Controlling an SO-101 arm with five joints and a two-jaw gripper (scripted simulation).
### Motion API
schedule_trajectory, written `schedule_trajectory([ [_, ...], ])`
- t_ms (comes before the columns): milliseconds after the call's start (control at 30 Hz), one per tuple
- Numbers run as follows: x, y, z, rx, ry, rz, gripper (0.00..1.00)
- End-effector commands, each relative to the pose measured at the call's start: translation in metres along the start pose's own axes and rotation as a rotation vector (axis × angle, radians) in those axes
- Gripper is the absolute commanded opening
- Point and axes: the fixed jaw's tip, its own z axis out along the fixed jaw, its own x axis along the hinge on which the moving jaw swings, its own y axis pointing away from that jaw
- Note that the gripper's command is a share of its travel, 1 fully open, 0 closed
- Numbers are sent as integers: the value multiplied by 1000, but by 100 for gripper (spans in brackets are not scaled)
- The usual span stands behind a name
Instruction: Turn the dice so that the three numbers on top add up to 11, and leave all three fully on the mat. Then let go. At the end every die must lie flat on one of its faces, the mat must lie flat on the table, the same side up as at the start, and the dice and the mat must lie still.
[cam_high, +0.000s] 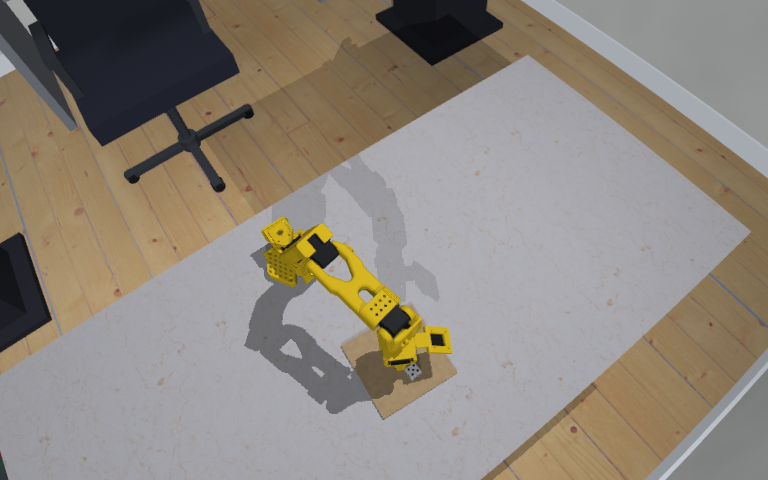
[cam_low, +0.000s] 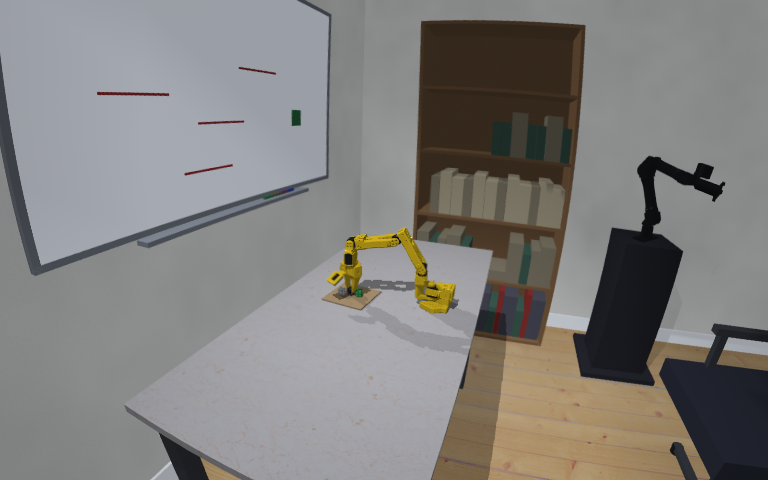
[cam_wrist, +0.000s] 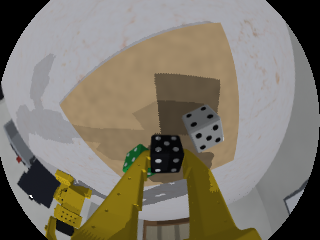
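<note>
My yellow gripper (cam_wrist: 167, 160) (cam_high: 400, 365) (cam_low: 351, 287) is shut on a black die (cam_wrist: 167, 154) with white pips, held over the tan mat (cam_wrist: 107, 100) (cam_high: 390, 404) (cam_low: 365, 298). A white die (cam_wrist: 203, 128) (cam_high: 414, 371) (cam_low: 341, 292) with black pips lies on the mat just right of the black one in the wrist view. A green die (cam_wrist: 135, 158) (cam_low: 358, 292) shows partly behind the left finger in the wrist view; it is hidden in the top view. I cannot tell whether the black die touches the mat.
The mat lies on a grey table (cam_high: 538, 198) (cam_low: 317, 367), near its edge. The arm's base (cam_high: 286, 257) (cam_low: 436, 297) stands on the table beside it. An office chair (cam_high: 141, 67), a bookshelf (cam_low: 498, 169) and a black arm on a pedestal (cam_low: 628, 305) stand around.
</note>
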Motion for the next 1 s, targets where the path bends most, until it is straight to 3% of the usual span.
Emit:
schedule_trajectory([
  [0,-4,-1,-4,24,-22,-10,0],
  [333,-4,-1,-3,24,-22,-10,0],
  [667,-4,-1,-3,24,-22,-10,10],
  [967,-4,-1,-3,24,-22,-10,11],
])
